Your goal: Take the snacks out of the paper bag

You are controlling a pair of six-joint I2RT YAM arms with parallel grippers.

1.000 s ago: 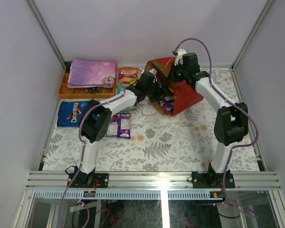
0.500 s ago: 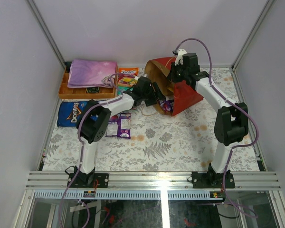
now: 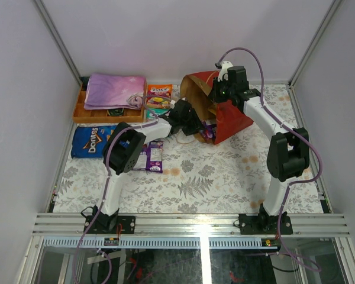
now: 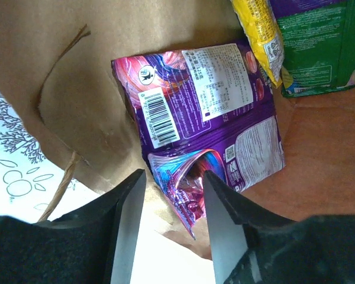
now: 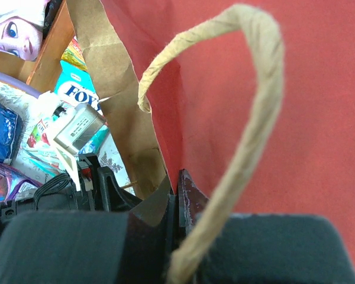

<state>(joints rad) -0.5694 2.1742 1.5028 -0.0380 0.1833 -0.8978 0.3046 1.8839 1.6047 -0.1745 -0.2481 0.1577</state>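
Left wrist view gives what the top external view hides. The left gripper (image 4: 173, 173) sits in the mouth of the red paper bag (image 3: 232, 118), which lies on its side at the far middle of the table (image 3: 225, 177). Its fingers (image 4: 127, 219) stand at a middling gap on either side of the crumpled corner of a purple packet (image 4: 201, 112). The right finger touches the foil, while a sliver of kraft paper shows beside the left one, so the jaws straddle the corner without clamping it. That packet carries a barcode and a white label panel, with print too small to read. Beside it, a yellow packet (image 4: 257, 29) is cut off by the top edge and a green packet (image 4: 319, 53) by the right edge. That makes three snacks visible inside.

Right wrist view shows the right gripper (image 5: 176, 198) closed flat on the bag's upper wall, red outside and brown inside. Its own dark body hides most of both fingers. One string handle (image 5: 257, 118) loops across in front. Past the bag's rim, blue letters "FOX" show on a white-and-blue packet (image 5: 77, 89), with the rest covered. A printed cartoon face (image 5: 15, 26) is cropped at the corner.

From above, "Doritos" reads on one blue bag (image 3: 92, 141) at the table's left, just in front of one orange tray (image 3: 80, 113) that holds a folded purple-pink cloth (image 3: 114, 90). Purple packets (image 3: 149, 156), seemingly two, lie partly under the left arm. One orange packet (image 3: 158, 90) lies just right of the tray, its lettering reading "FOX'S".
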